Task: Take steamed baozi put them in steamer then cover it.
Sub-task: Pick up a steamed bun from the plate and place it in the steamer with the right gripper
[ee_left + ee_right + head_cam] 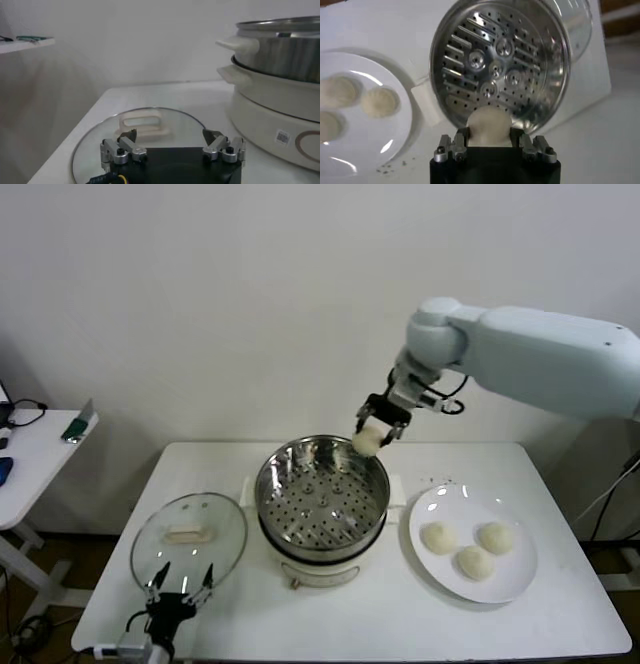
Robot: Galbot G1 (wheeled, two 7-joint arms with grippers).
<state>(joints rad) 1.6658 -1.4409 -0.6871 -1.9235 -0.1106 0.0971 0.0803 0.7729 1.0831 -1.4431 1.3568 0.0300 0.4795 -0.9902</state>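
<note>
Right gripper (pixel 375 427) grasps a baozi (pixel 366 440) above the steamer (pixel 322 494) rim; next, lower and release. Left gripper (pixel 180 582) released, idle over the cover (pixel 188 536).

Steamer (pixel 322 504) mouth open, unobstructed

You had a white table (pixel 560 604) as the work surface, with a round white plate (pixel 520 579) sitting on its right side, up against a plain pale wall (pixel 200 304). Off to the left there was a second, smaller white side table (pixel 35 454) standing apart from the main one. It had a small green thing (pixel 76 427) near its edge and a dark cable (pixel 22 412) lying on it, couldn't tell you what either was.
</note>
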